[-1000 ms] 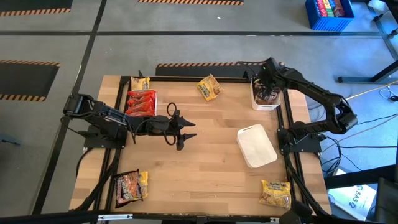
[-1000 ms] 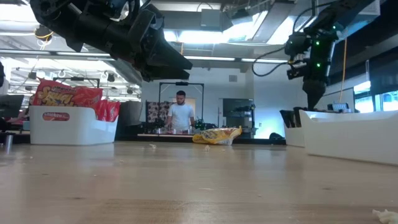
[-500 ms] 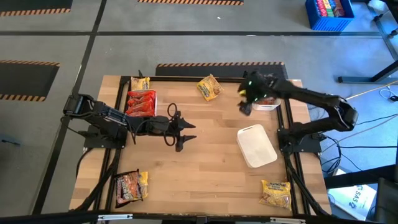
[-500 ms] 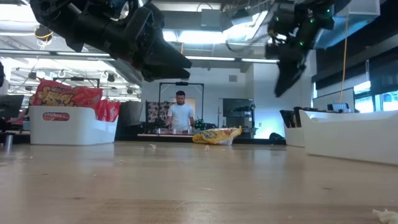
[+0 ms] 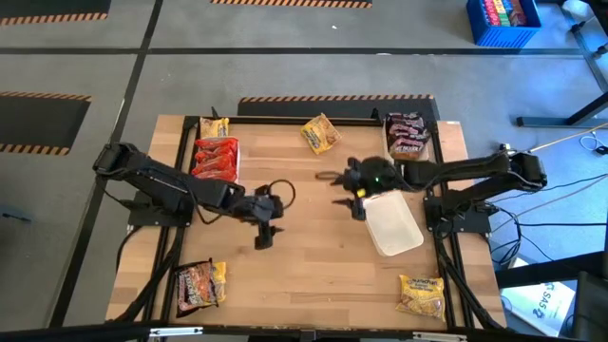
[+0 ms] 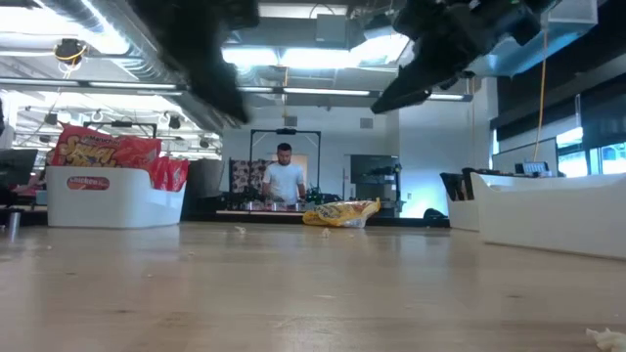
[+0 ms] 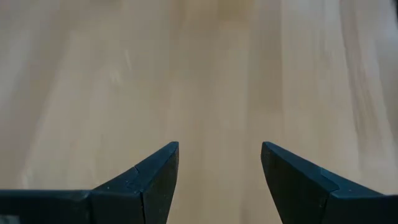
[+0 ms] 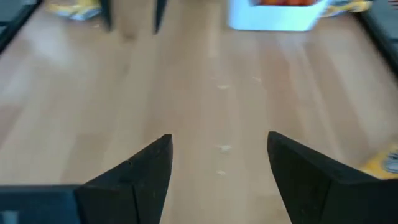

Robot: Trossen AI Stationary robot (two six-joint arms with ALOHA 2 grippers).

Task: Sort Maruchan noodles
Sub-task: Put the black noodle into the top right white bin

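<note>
From above, you see the left gripper (image 5: 263, 235) a little left of the frame's centre, over bare wood of the table (image 5: 313, 275), fingers spread and empty. The right gripper (image 5: 344, 190) sits just right of centre, beside the far-left corner of an empty white tray (image 5: 393, 226), also spread and holding nothing. The noodle packets are scattered: red ones fill a tray (image 5: 216, 158) at upper left, with a yellow packet (image 5: 215, 126) just above it. Another yellow packet (image 5: 320, 134) lies at top centre. Dark brown packets (image 5: 407, 134) fill a tray at upper right. A brown and yellow pair (image 5: 200, 283) lies at lower left, and a yellow packet (image 5: 422, 295) at lower right.

In the low view, you find the red-filled tray (image 6: 115, 196) at left, a yellow packet (image 6: 340, 213) at centre far back, and the white tray wall (image 6: 548, 215) at right. The right arm (image 6: 450, 44) crosses the upper right; a person (image 6: 285, 181) stands in the room behind.

Through the left wrist camera, your two dark fingers (image 7: 146, 180) stand well apart over bare wood, nothing between them.

Through the right wrist camera, the fingers (image 8: 140, 177) are likewise wide and empty; the red-filled tray (image 8: 277, 14) shows at the top right, the other arm's fingers (image 8: 132, 14) at the top left.
</note>
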